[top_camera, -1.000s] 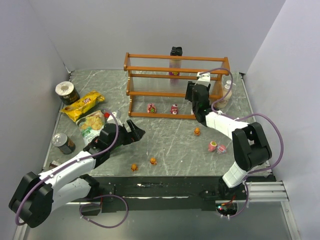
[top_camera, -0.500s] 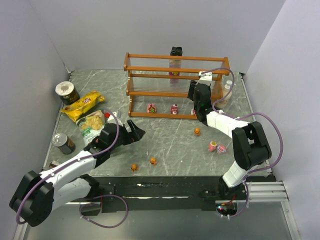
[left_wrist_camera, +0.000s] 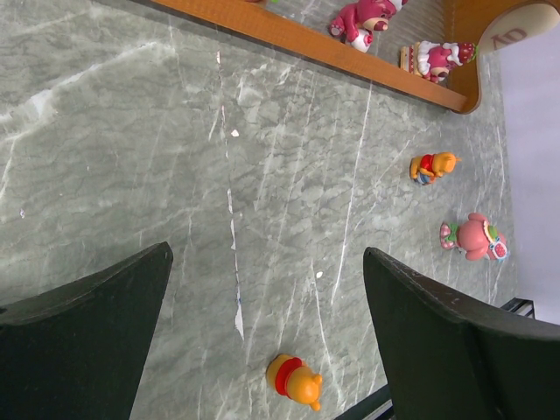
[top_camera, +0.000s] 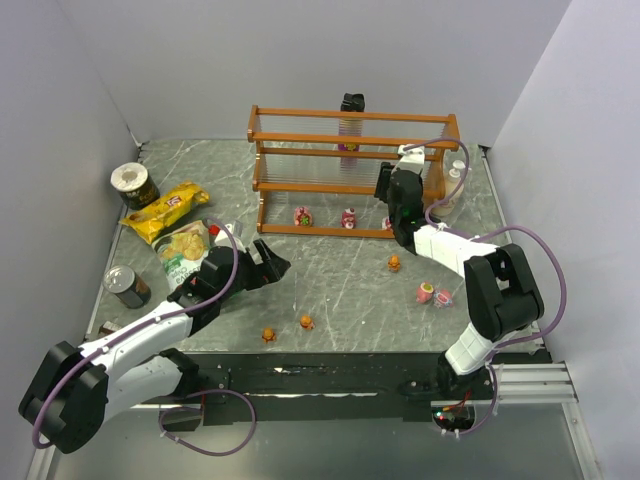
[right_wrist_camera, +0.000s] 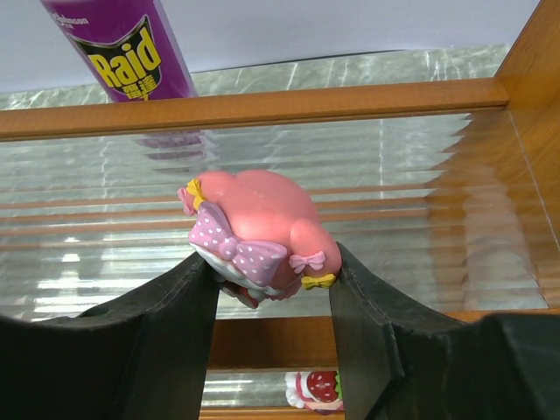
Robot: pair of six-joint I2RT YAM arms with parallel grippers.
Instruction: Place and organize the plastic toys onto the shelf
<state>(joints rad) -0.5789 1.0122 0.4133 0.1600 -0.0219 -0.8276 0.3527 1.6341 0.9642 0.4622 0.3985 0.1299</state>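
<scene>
Pink plastic figurine with a dotted bow (right_wrist_camera: 254,223) sits pinched between the black fingers of the right gripper (right_wrist_camera: 267,262), at the front of a clear slatted tier of the orange-brown wooden shelf (right_wrist_camera: 262,103), already resting on it. Let go, it should stay on the tier, but its rounded body may topple on the slats. Left gripper (left_wrist_camera: 267,254) hangs spread wide over the grey marbled table (left_wrist_camera: 131,131), near an orange figurine (left_wrist_camera: 295,381).

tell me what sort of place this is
Probably a robot lab test cell: plain panels wall in a marbled table, two arms sit at its edge, with a shelf and toys as props.
</scene>
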